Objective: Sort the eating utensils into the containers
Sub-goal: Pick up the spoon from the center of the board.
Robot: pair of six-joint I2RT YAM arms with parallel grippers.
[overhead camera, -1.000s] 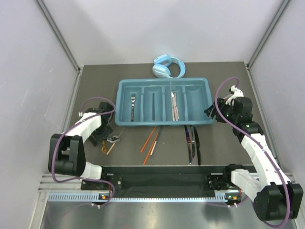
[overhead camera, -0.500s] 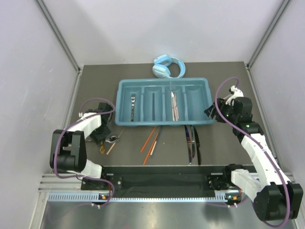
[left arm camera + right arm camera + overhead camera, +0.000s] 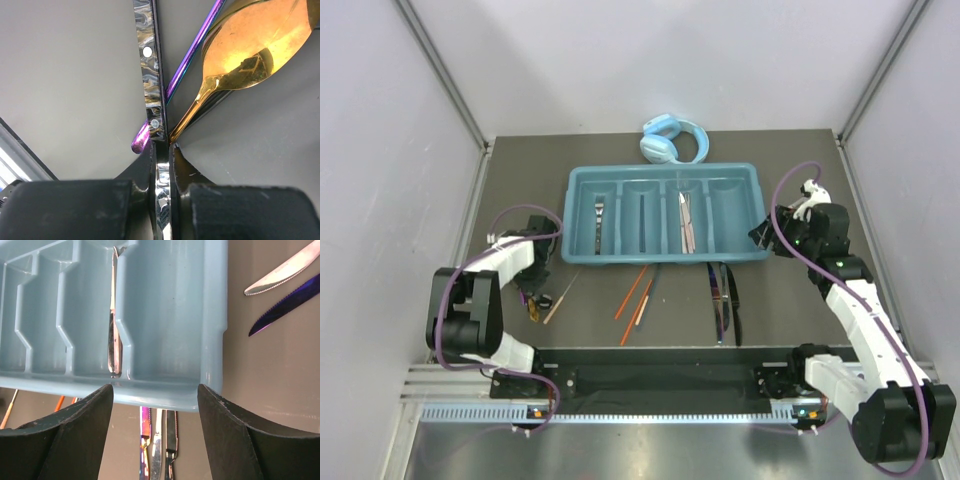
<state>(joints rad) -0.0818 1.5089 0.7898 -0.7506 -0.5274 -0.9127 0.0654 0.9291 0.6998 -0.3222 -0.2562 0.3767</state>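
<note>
While the right gripper (image 3: 155, 392) gapes empty, the left gripper (image 3: 162, 167) pinches a silver handle (image 3: 150, 75).

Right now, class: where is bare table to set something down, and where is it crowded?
Bare: between orange chopsticks and dark knives; behind the tray beside the headphones. Crowded: around the left gripper, shut on a silver utensil.

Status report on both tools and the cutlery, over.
Left tool shut on handle of silver utensil. Gold spoon and purple utensil crowd it. Right tool open at tray edge, holding nothing.
</note>
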